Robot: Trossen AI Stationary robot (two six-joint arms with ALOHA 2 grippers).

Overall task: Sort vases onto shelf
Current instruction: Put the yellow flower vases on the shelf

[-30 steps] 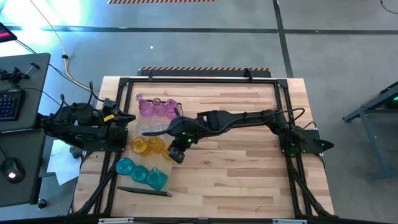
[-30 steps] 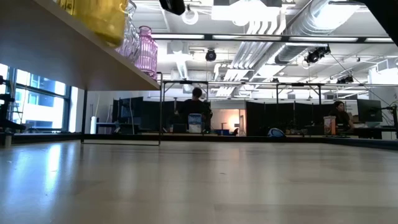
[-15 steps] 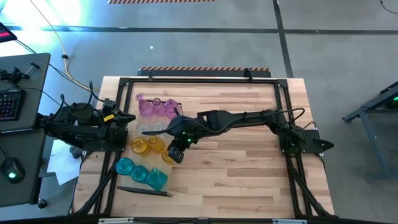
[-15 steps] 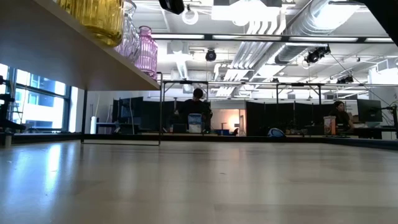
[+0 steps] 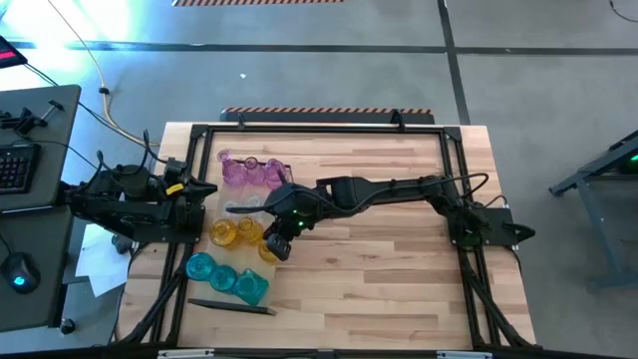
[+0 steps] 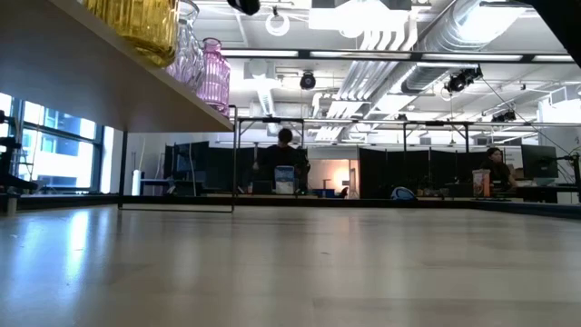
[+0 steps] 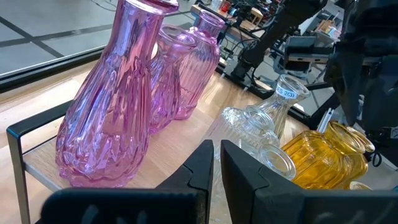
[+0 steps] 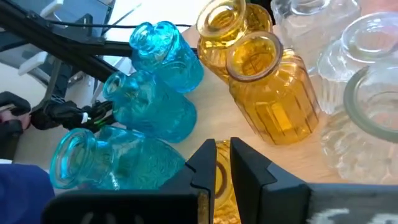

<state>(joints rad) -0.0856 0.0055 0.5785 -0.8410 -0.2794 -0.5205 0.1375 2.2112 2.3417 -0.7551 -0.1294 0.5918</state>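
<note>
Vases stand in colour groups on the light-wood shelf [image 6: 109, 91]. The pink ones [image 5: 246, 172] are farthest, then the clear ones [image 5: 254, 204], the amber ones [image 5: 237, 233] and the teal ones [image 5: 225, 278] nearest. My right gripper [image 5: 275, 246] reaches in from the table's right, beside the amber group, and is shut on nothing, just over an amber vase [image 5: 266, 250]. My left gripper [image 5: 206, 195] waits shut at the shelf's left side. It faces the pink vases [image 7: 124, 106] and clear vases [image 7: 264, 127] and touches nothing. My right gripper pinches nothing; amber glass [image 8: 222, 182] beyond it shows in the narrow gap between its two fingers. The gripper's own body hides which part of the vase that is. It comes slanting down from the table's right. The vase stays upright among the other amber vases [image 8: 267, 87].
A dark thin bar [image 5: 231, 306] lies on the table near the teal vases. Black frame rails [image 5: 319, 128] run round the tabletop. The butcher-block top [image 5: 379, 269] spreads to the right of the shelf. People sit far off in the room [image 6: 280, 154].
My right gripper, still shut on nothing, has crept a little toward the table's left edge and upward. In the low view the amber vase at the shelf's edge has shifted slightly.
</note>
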